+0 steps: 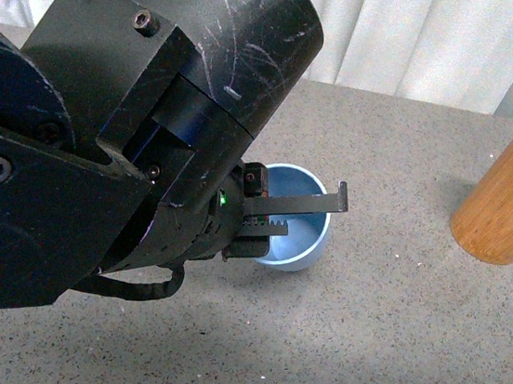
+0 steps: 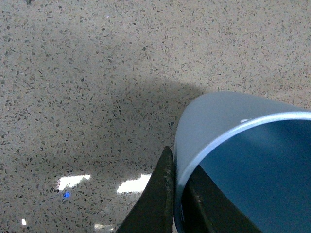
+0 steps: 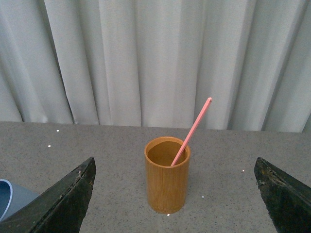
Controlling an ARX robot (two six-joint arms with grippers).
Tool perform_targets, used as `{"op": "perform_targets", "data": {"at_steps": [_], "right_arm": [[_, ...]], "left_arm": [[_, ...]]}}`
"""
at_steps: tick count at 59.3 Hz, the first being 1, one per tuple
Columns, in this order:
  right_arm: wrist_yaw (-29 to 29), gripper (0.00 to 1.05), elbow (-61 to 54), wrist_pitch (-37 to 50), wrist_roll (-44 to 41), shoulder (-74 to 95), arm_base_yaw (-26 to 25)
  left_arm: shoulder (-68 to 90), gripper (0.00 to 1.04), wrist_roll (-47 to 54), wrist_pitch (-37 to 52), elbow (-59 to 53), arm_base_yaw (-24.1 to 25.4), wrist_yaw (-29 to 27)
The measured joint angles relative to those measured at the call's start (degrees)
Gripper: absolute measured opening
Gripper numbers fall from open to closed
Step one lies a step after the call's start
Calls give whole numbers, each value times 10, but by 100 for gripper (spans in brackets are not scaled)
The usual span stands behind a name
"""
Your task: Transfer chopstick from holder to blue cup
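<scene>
Soft even light — shadow beside the blue cup (image 2: 218,121), glare on table (image 2: 73,73).

I'm seeing the chopstick (image 3: 191,132) leaning in the holder (image 3: 166,182), standing well right of the blue cup (image 1: 298,246) on the table (image 1: 388,339).

Pink chopstick (image 3: 191,132), orange-brown grainy holder (image 3: 166,187), lt blue cup (image 1: 306,247), grey speckled table (image 1: 388,339).

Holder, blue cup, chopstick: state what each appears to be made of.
The holder looks like bamboo or wood: orange-brown, with faint lengthwise grain and a smooth, slightly glossy finish. The blue cup is probably plastic: uniform light blue, with a smooth thin wall and a paler rim. The chopstick is an even salmon-pink and smooth. It could be plastic or painted wood; the look leaves that open.
</scene>
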Motion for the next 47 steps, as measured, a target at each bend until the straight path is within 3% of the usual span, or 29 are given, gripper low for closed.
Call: {"op": "perform_targets", "data": {"at_steps": [34, 43, 47], "right_arm": [[0, 95, 0, 0, 0, 0, 0], [0, 95, 0, 0, 0, 0, 0], [0, 95, 0, 0, 0, 0, 0]], "left_arm": [[4, 4, 0, -10, 1, -6, -6], [5, 25, -2, -10, 1, -6, -5], [5, 40, -3, -10, 2, -6, -4]]}}
